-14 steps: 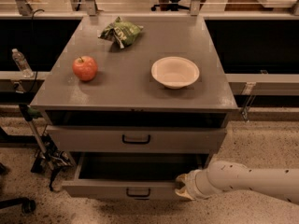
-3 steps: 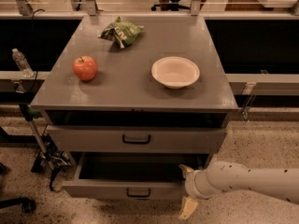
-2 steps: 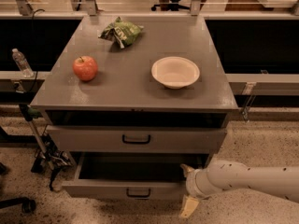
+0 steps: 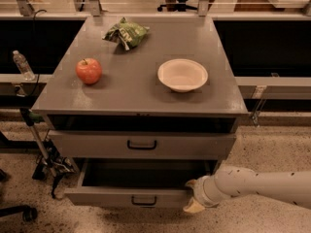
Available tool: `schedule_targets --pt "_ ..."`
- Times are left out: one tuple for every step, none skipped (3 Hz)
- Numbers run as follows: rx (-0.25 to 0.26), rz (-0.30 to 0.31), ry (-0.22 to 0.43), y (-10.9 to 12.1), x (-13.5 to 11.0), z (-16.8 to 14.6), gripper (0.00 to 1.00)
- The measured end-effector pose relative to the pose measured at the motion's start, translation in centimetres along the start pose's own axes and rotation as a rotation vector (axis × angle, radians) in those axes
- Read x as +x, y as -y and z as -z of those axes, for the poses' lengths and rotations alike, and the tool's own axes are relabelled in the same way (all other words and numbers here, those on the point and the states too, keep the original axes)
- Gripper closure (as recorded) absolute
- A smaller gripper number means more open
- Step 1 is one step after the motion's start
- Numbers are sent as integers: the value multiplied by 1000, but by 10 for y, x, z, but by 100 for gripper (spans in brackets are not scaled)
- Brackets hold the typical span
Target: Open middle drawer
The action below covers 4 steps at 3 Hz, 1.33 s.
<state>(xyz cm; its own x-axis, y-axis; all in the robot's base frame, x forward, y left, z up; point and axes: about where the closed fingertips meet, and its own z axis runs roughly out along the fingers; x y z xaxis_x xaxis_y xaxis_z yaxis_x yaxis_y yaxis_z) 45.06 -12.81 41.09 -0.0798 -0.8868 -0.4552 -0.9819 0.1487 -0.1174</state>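
The grey counter (image 4: 131, 84) carries an apple (image 4: 88, 71), a bowl (image 4: 182, 74) and a green bag (image 4: 126, 33), above a speckled floor (image 4: 274, 147). The middle drawer (image 4: 131, 197) stands pulled out low down, its front facing the camera and its long axis running left-right. The hand (image 4: 193, 195) sits at the drawer's right front corner, fingers spread, holding nothing.

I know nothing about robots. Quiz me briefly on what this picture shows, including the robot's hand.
1. True or false: the round red apple sits inside the shallow white bowl.
2. The wide grey metal middle drawer with the small black loop handle is: A) shut B) pulled out C) removed.
3. Fill in: the robot's pale hand, fingers apart, is at that drawer's ____ front corner, as pictured.

Key: 1 false, they lie apart on the cabinet top; 2 B; 3 right.
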Motion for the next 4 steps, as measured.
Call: schedule_targets --pt "-6 8 2 -5 0 -3 78" --pt "-15 23 25 -28 3 -8 99" --pt "-15 24 25 -27 1 -5 100" --pt "-19 20 36 -38 3 -8 100"
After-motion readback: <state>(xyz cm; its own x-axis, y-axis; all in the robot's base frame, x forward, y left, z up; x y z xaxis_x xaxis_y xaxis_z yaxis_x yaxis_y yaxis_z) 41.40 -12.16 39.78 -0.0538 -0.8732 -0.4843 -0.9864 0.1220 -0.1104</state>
